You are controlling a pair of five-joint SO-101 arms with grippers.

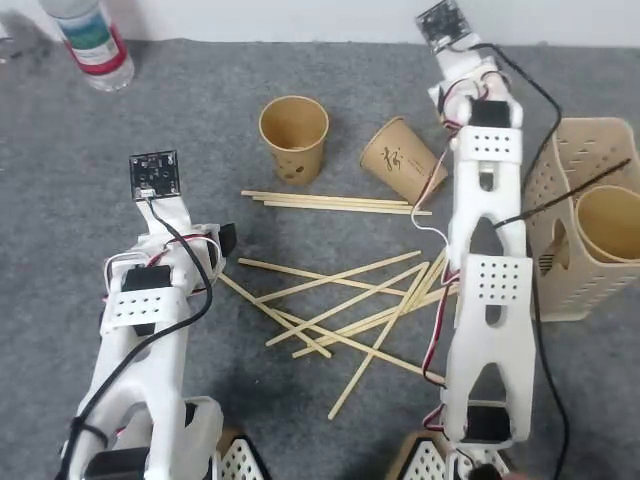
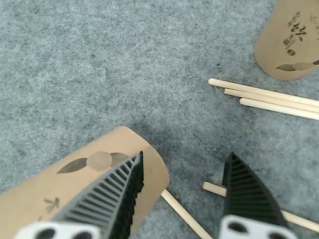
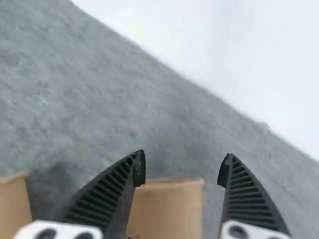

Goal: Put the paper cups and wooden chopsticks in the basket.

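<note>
- Right hand (image 3: 184, 156) hangs wide open with nothing in it. A tipped cup (image 3: 167, 209) sits just below the gap between its fingers, apparently not yet touched.
- The step in hand looks like closing on that cup. To do it well, lower the hand until the fingers straddle the cup's wall. Squeeze lightly, since thin paper will likely buckle. Lift above the basket's rim before swinging across.
- Seen from above, the tipped cup (image 1: 400, 158) leans near the basket (image 1: 575, 290), with the right arm between them. An upright cup (image 1: 293, 135) stands farther from the basket.
- One cup (image 1: 610, 225) already sits inside the basket.
- Left hand (image 2: 185, 157) is also open and holds nothing. One finger lies over a cup on its side (image 2: 50, 194), though contact cannot be judged. This cup seems the farthest from the basket.
- Loose chopsticks (image 1: 340, 300) lie crossed on the desk (image 1: 180, 120), between the two arms and near the basket's foot. Three more (image 1: 340, 202) lie side by side, beyond the pile from the arms' bases and about level with the basket. None are in it yet.
</note>
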